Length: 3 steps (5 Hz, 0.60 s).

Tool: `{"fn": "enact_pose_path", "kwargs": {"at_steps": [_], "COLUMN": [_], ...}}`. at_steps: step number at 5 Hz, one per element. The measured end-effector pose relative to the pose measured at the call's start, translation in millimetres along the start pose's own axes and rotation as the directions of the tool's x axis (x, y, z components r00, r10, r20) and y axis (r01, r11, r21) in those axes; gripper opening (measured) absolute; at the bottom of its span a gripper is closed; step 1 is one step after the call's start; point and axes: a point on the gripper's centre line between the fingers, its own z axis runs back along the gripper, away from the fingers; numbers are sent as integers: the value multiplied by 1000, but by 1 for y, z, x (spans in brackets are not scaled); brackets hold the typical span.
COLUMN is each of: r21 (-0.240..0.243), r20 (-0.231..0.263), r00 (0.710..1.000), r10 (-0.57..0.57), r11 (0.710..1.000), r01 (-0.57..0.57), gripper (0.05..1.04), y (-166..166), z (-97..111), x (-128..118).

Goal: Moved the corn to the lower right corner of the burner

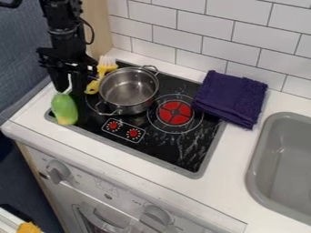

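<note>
The black gripper [69,87] hangs at the upper left of the camera view, right at the top end of the corn. Below it the corn [64,110], green with a yellow lower tip, is at the stove's front left corner, its long side pointing toward the camera. Whether the corn is held or rests on the surface cannot be told. The black stove top [164,152] carries a red-centred burner [175,112] to the right of the pot.
A metal pot [128,89] stands on the rear left part of the stove, with a yellow utensil [104,70] behind its left side. A folded purple cloth [231,97] overlaps the stove's right edge. The grey sink [285,157] lies farther right.
</note>
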Motion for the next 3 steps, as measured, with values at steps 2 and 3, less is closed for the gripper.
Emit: {"fn": "enact_pose_path", "kwargs": {"at_steps": [2, 3], "r21": [-1, -31], "r20": [88, 101], "r00": [996, 995], "r10": [4, 1], "r11": [1000, 1000], "r01": [-4, 2], "gripper": [97, 255], "y": [-4, -9], "z": [26, 27], "x": [4, 2]}}
